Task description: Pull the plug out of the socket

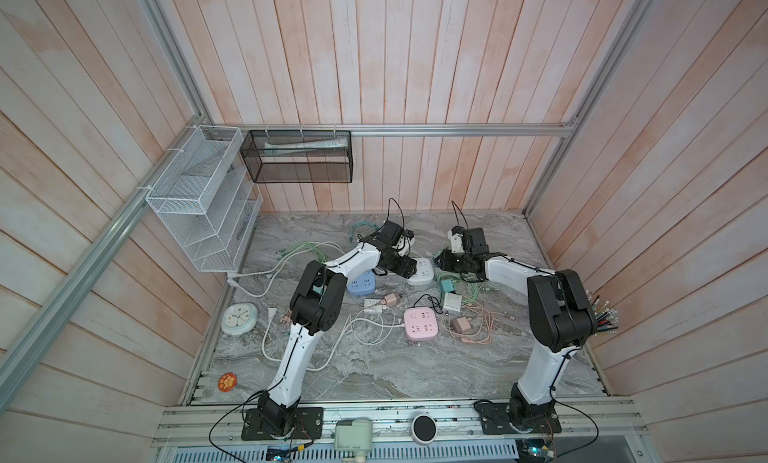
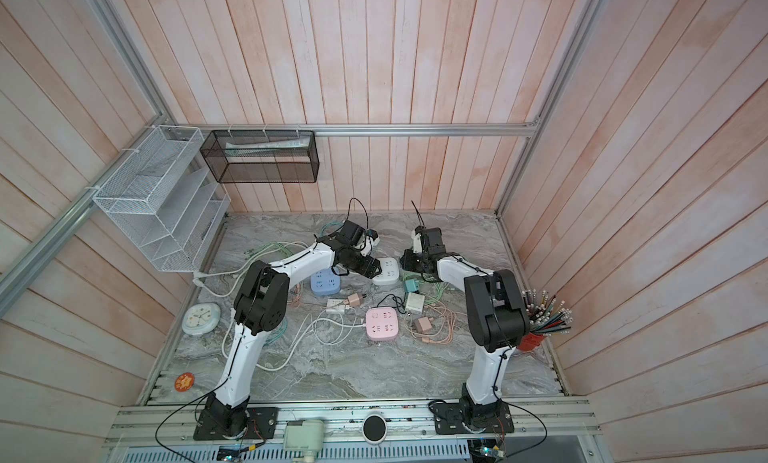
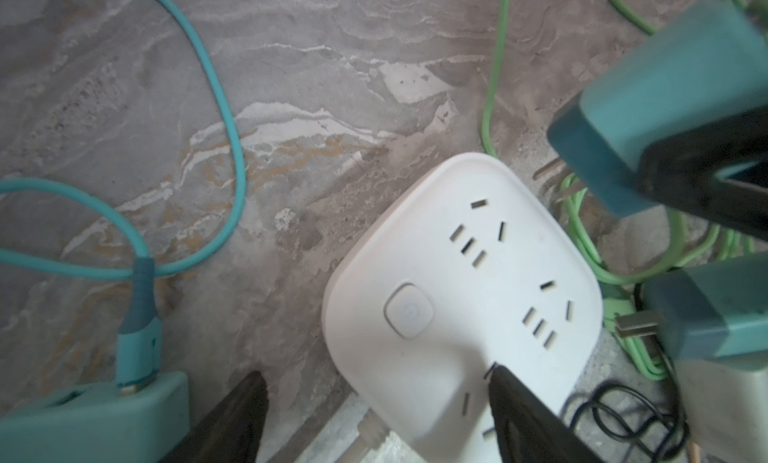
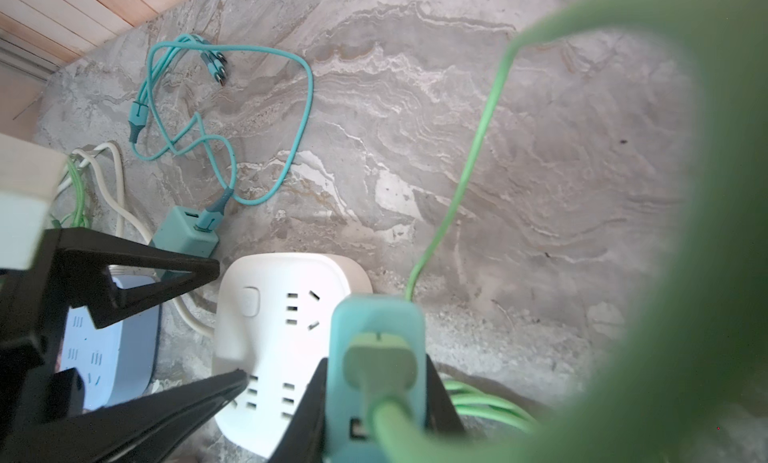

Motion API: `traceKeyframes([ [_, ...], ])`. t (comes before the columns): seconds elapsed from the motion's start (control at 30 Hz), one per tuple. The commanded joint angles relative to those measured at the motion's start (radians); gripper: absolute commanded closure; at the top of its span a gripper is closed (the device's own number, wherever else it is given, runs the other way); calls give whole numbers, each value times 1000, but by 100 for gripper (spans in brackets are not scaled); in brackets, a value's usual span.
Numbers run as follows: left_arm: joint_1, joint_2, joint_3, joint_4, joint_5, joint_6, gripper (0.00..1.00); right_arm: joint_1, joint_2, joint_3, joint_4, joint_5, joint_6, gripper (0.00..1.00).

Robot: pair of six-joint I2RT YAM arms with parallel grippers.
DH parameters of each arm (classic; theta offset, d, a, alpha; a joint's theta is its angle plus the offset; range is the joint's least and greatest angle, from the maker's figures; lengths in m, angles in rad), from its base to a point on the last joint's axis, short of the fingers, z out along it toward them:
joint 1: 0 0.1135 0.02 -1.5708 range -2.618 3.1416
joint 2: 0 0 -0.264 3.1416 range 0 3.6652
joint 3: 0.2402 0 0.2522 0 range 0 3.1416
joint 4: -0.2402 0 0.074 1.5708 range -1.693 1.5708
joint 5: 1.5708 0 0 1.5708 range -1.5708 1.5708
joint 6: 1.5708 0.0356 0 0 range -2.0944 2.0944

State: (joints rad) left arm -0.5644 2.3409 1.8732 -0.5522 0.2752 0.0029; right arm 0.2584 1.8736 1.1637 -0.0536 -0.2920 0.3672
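The white socket [image 3: 457, 298] lies flat on the marble table, seen in both top views [image 1: 422, 271] [image 2: 387, 271]. All its slots that show are bare. The plug [image 4: 376, 348] is a teal block with a green cable in its back. My right gripper [image 4: 376, 398] is shut on it and holds it just above the socket's edge. In the left wrist view the plug [image 3: 665, 99] hangs clear, its metal prongs bare. My left gripper [image 3: 380, 402] is open. One finger [image 3: 519, 407] is over the socket's top, the other [image 3: 245, 415] beyond the corner where the cord leaves.
A blue socket [image 1: 361, 284] lies left of the white one and a pink socket [image 1: 422, 322] in front of the white one. A second teal charger [image 4: 185, 232] with a teal cable sits to the left of the white socket. Loose adapters, green and pink cables, a clock [image 1: 239, 318] and a pencil holder [image 2: 540, 319] surround the area.
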Motion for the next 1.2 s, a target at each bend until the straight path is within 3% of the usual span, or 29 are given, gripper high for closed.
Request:
traceKeyframes([
  [0.0,-14,66,-49,-131,-80,16,15,-6,30,6,-28,-40,3,87],
  [0.13,-14,59,-56,-128,-84,14,13,-13,39,12,-50,-38,8,62],
  [0.43,-15,-2,-82,-78,-81,0,5,-42,-76,-32,-55,36,27,21],
  [0.53,-17,-35,-92,-45,-66,-13,0,-43,-131,-26,-70,60,16,18],
  [0.73,-17,-112,-95,13,-36,-59,0,-43,-253,-14,-125,108,-24,15],
  [0.9,-16,-202,-104,45,-70,-74,0,-44,-432,-105,-91,219,-140,13],
  [1.03,-15,-292,-148,134,-111,-111,0,-50,-645,-303,84,402,-236,5],
  [1.17,-15,-362,-181,215,-180,-127,0,-88,-876,-586,388,479,-356,2],
])
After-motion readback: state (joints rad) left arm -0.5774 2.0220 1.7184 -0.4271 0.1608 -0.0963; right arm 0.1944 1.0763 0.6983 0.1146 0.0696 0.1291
